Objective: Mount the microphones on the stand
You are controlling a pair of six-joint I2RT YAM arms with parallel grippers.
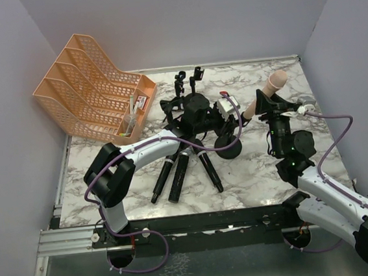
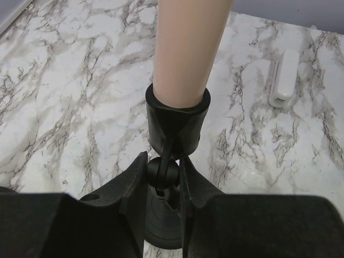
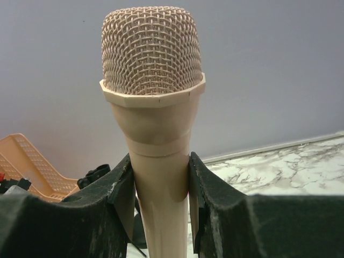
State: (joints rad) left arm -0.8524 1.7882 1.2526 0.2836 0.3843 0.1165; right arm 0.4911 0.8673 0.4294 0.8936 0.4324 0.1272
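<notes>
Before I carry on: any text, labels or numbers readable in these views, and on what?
No text can be read.
Red-and-white card in the orange rack: too small to read.
Red-and-white tag near the stand: too small.
Pink microphone, white block: no markings visible.

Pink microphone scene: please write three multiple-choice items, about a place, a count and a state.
1. The pink microphone sits: A in the orange rack; B in a black clip; C on the white block.
2. Dark microphones lying on the table: A one; B three; C five.
3. The right tool is: A open, empty; B shut on the pink microphone; C unseen.
1 B, shaft stands in the clip; 2 B, three lie together; 3 B, fingers press it.
</notes>
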